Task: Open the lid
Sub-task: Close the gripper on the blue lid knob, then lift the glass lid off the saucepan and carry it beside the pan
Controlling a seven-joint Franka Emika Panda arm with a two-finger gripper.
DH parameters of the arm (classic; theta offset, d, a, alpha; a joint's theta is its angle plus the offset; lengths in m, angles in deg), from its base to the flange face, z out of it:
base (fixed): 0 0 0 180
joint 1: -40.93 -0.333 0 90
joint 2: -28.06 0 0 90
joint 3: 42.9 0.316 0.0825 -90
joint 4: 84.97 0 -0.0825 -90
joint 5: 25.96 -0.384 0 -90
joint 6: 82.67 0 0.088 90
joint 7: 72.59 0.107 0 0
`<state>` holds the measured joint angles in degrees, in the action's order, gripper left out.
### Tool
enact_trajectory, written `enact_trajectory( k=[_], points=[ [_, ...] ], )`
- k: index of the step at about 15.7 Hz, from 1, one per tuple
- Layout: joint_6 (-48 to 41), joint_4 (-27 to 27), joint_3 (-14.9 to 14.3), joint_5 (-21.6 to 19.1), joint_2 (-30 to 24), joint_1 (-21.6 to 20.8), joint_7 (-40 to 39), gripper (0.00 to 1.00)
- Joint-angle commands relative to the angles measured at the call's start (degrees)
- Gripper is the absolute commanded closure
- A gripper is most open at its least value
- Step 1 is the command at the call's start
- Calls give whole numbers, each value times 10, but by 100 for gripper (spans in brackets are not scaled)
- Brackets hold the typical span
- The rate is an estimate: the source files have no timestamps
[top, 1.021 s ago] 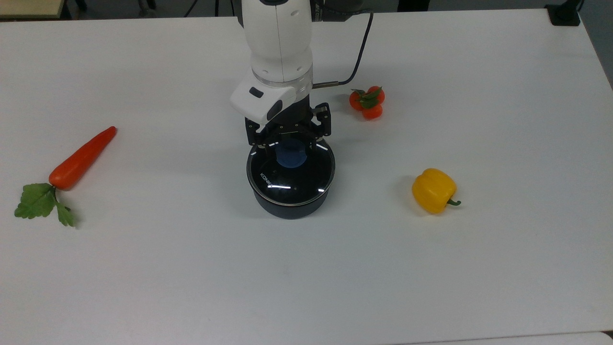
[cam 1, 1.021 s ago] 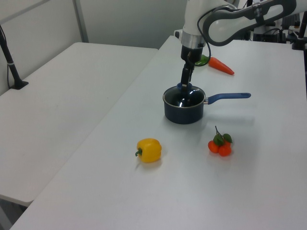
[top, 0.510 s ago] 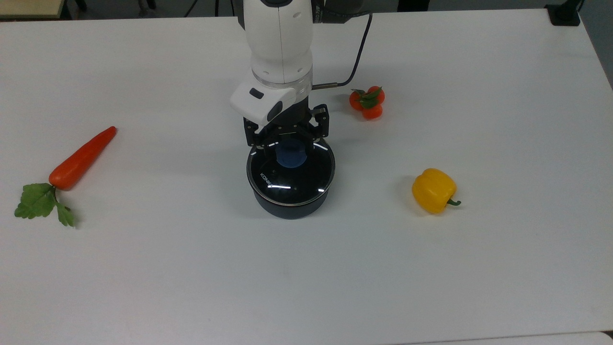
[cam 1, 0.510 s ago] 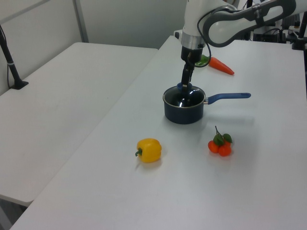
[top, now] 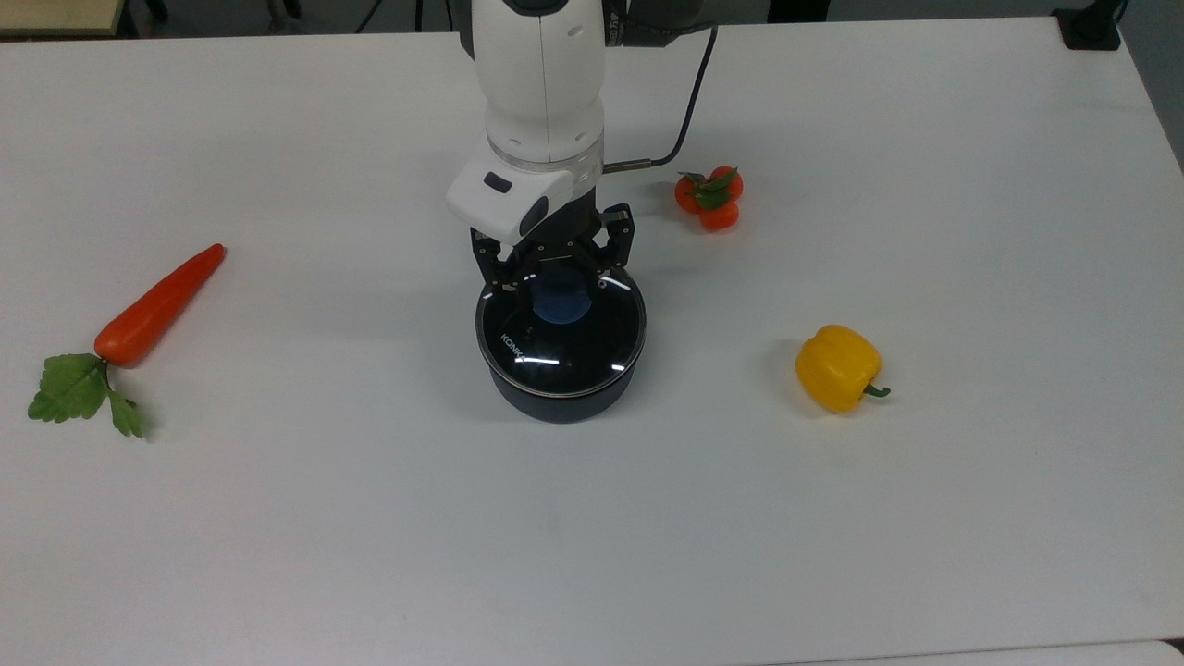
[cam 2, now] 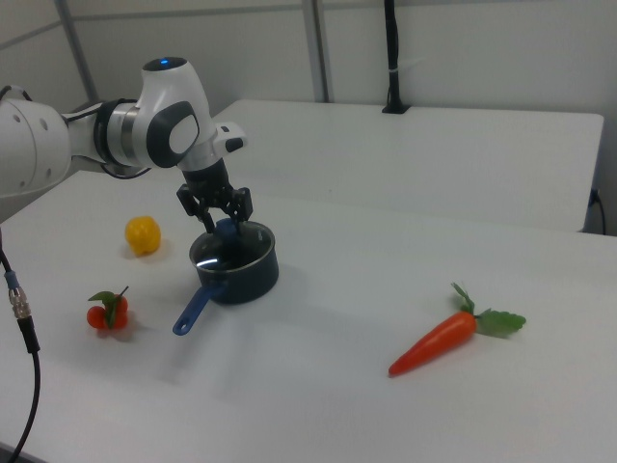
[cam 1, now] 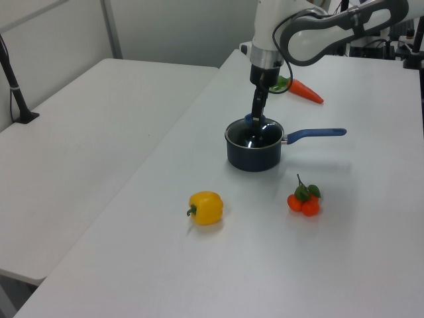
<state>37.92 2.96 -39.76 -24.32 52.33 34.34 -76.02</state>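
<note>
Lid between carrot, pepper

It looked like a robotics lab: plain white tables pushed together, bare partition walls, and toy vegetables laid out.

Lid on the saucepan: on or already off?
On. The lid sits flat on the saucepan, rim on rim, with the tool down around its blue knob.

Pincer downward, fingers spread apart
</note>
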Motion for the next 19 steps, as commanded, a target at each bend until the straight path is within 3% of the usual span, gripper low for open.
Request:
enact_trajectory(
  k=[1, 5, 7, 14, 19],
  points=[
    [14, 7, -1, 6, -3, -4, -10, 35],
    [12, 6, -1, 6, -4, -4, -9, 54],
    [7, 5, -1, 6, -7, -5, -8, 57],
    [-41, 7, -1, -1, -58, 3, 1, 59],
    [-75, 22, -1, -2, -108, 45, -2, 59]
  ],
)
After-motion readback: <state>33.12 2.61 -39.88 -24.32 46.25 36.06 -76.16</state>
